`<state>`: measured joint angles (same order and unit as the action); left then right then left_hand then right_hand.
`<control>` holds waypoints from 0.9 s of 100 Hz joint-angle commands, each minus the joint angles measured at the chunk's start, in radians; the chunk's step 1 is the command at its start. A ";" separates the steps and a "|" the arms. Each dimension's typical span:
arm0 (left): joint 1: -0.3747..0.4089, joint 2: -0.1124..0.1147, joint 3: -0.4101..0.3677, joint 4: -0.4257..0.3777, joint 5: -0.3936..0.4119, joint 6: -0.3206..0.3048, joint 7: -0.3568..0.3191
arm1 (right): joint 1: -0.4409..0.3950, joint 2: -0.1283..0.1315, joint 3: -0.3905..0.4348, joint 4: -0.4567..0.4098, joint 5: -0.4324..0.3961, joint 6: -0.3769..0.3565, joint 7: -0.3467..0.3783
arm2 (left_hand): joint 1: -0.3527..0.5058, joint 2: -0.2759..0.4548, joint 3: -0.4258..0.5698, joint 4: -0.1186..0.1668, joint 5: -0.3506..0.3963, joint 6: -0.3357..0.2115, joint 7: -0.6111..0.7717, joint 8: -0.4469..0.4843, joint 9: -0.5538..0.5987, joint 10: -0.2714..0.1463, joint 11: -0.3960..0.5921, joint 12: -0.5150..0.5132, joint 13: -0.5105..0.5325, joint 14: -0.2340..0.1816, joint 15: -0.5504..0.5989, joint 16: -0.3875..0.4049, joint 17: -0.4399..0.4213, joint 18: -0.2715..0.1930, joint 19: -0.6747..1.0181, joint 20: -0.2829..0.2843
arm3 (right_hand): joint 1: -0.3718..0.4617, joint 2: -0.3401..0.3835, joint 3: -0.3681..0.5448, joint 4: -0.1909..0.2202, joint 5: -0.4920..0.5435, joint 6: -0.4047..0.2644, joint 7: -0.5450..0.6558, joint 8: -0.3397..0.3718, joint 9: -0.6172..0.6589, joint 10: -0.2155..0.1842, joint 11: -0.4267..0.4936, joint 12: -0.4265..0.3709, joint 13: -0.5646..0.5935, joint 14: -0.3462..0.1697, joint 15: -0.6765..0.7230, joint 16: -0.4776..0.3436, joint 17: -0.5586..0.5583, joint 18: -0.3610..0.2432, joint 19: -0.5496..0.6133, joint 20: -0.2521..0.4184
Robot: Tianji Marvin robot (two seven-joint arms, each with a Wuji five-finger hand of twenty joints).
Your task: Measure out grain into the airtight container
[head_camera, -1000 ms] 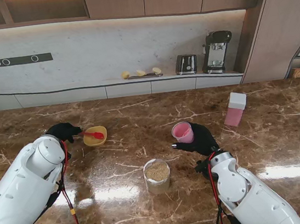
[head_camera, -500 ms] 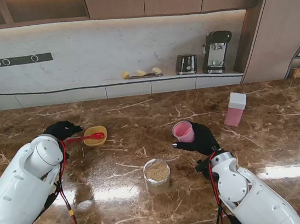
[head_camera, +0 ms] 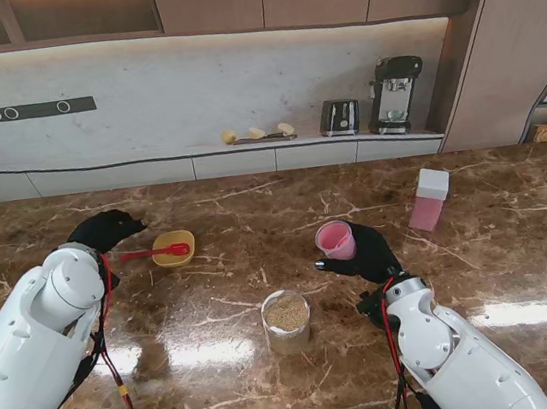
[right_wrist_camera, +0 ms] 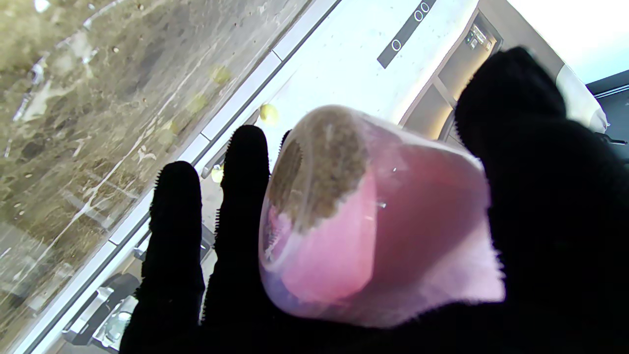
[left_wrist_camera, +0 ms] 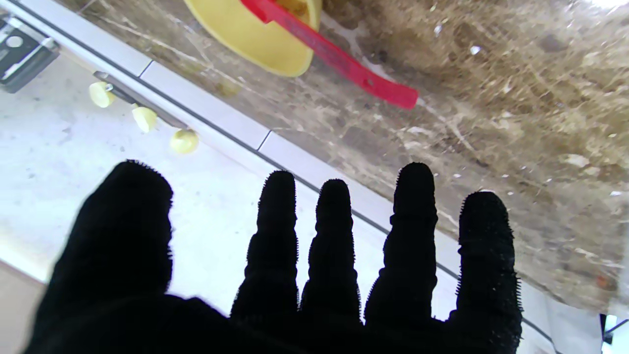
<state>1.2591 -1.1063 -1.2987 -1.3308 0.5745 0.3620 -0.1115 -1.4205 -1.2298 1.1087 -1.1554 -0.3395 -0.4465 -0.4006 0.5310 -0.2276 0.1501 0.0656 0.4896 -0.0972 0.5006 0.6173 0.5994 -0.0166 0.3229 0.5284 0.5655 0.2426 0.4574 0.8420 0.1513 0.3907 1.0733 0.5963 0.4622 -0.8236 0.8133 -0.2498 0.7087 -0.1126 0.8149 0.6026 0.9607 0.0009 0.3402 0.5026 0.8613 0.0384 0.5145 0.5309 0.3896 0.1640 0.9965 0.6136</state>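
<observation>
A yellow bowl [head_camera: 174, 249] sits on the marble table at the far left, with a red spoon [head_camera: 151, 252] lying across its rim, handle pointing toward my left hand [head_camera: 103, 230]. That hand hovers just beyond the handle tip, open, fingers spread [left_wrist_camera: 334, 236], touching nothing. The left wrist view shows the bowl [left_wrist_camera: 255, 39] and spoon handle [left_wrist_camera: 344, 61] apart from the fingers. My right hand [head_camera: 369, 255] is shut on a pink cup [head_camera: 335, 241], held upright above the table; in the right wrist view the cup [right_wrist_camera: 373, 221] shows a brownish patch at its far end. A clear jar of grain [head_camera: 287, 320] stands nearer to me, in the middle.
A pink container with a white lid [head_camera: 428, 198] stands to the far right. Beyond the table's far edge runs a counter with a toaster [head_camera: 340, 116], a coffee machine [head_camera: 396, 93] and small yellow items [head_camera: 257, 133].
My left hand has let go of the red spoon, which now rests in the yellow bowl, and has drawn back from it. The right hand with the pink cup has barely moved.
</observation>
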 commanded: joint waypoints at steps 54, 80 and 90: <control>0.126 0.002 -0.028 -0.241 -0.026 -0.160 0.013 | -0.004 -0.006 0.003 0.008 0.007 -0.015 0.006 | -0.005 0.032 -0.060 0.028 0.070 0.025 -0.229 -0.246 -0.017 0.012 -0.122 -0.169 -0.044 -0.091 -0.255 -0.315 -0.057 -0.038 -0.113 -0.028 | 0.070 0.201 0.192 -0.027 0.079 -0.144 0.057 0.008 -0.007 -0.013 0.002 0.005 0.011 -0.007 0.011 0.004 -0.006 0.001 -0.019 0.002; 0.159 0.004 -0.002 -0.302 -0.068 -0.181 -0.014 | -0.009 -0.006 0.012 0.004 0.004 -0.028 -0.001 | -0.010 0.048 -0.101 0.020 0.037 0.013 -0.309 -0.332 -0.065 -0.002 -0.172 -0.277 -0.128 -0.142 -0.317 -0.455 -0.069 -0.167 -0.216 -0.127 | 0.068 0.201 0.190 -0.027 0.076 -0.144 0.055 0.007 -0.006 -0.014 0.003 0.006 0.010 -0.009 0.010 0.004 -0.006 0.000 -0.019 0.002; 0.171 0.001 0.016 -0.311 -0.068 -0.209 0.006 | -0.012 -0.008 0.015 0.001 0.009 -0.035 -0.004 | -0.012 0.052 -0.106 0.020 0.056 0.015 -0.298 -0.330 -0.069 0.001 -0.169 -0.281 -0.138 -0.150 -0.318 -0.463 -0.099 -0.234 -0.277 -0.174 | 0.063 0.201 0.189 -0.027 0.069 -0.142 0.050 0.003 -0.007 -0.014 0.003 0.006 0.009 -0.008 0.009 0.003 -0.007 -0.001 -0.019 0.002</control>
<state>1.4133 -1.0946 -1.2977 -1.6313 0.5013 0.1702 -0.1059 -1.4238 -1.2337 1.1207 -1.1520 -0.3390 -0.4782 -0.4129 0.5314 -0.2086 0.0782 0.0657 0.5400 -0.0724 0.2087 0.3037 0.5788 -0.0052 0.1636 0.2598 0.4559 0.1390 0.1590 0.3965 0.0781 0.2052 0.8319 0.4467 0.4622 -0.8236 0.8133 -0.2498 0.7088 -0.1126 0.8149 0.6026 0.9607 0.0009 0.3402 0.5026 0.8613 0.0384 0.5145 0.5309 0.3896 0.1640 0.9966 0.6136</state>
